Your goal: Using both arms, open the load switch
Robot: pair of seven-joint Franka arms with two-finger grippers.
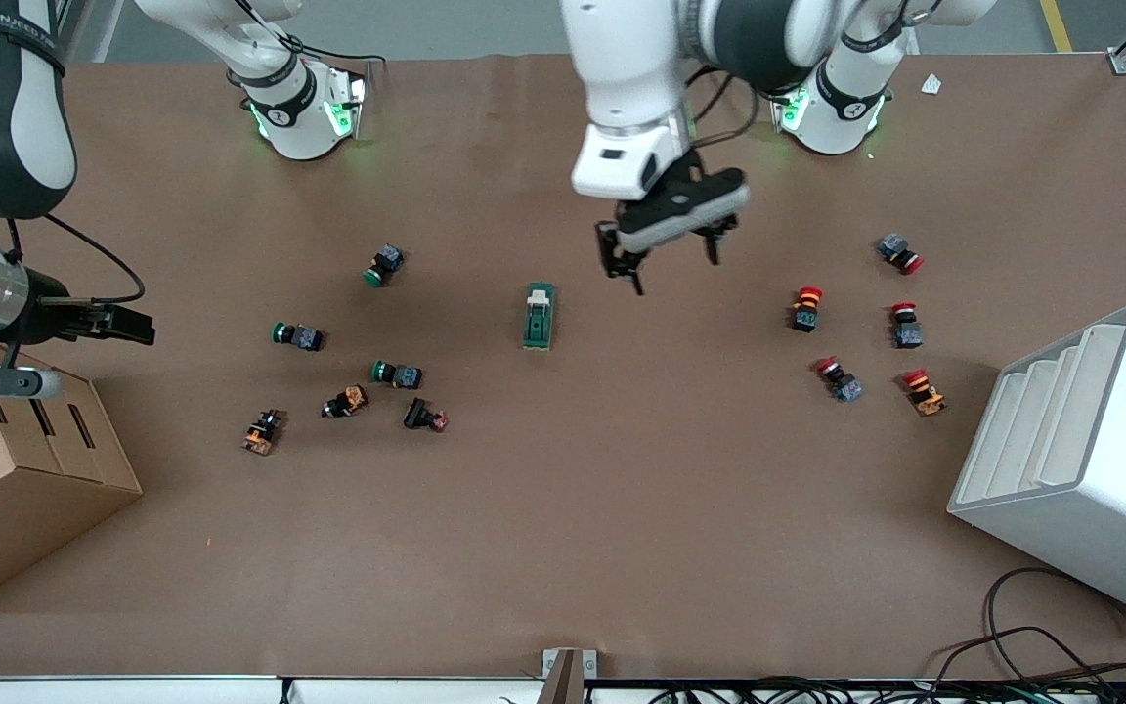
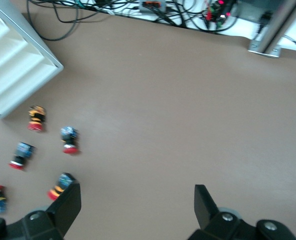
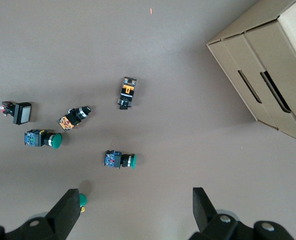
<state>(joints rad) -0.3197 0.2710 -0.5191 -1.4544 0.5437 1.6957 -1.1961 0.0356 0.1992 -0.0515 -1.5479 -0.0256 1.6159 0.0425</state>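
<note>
Two claws are up in the air and neither touches the load switch [image 1: 539,315] yet — this looks like the approach step. The switch lies flat near the middle of the worktop [image 1: 563,548], its white lever end toward the robots' edge. The left claw [image 1: 661,256] hangs with fingers spread wide over bare worktop just beside the switch, toward the left arm's end. The right claw [image 1: 123,323] waits, fingers wide, by the cardboard box [image 1: 25,479]. Next, likely, one claw steadies the green body — the other works the lever.
</note>
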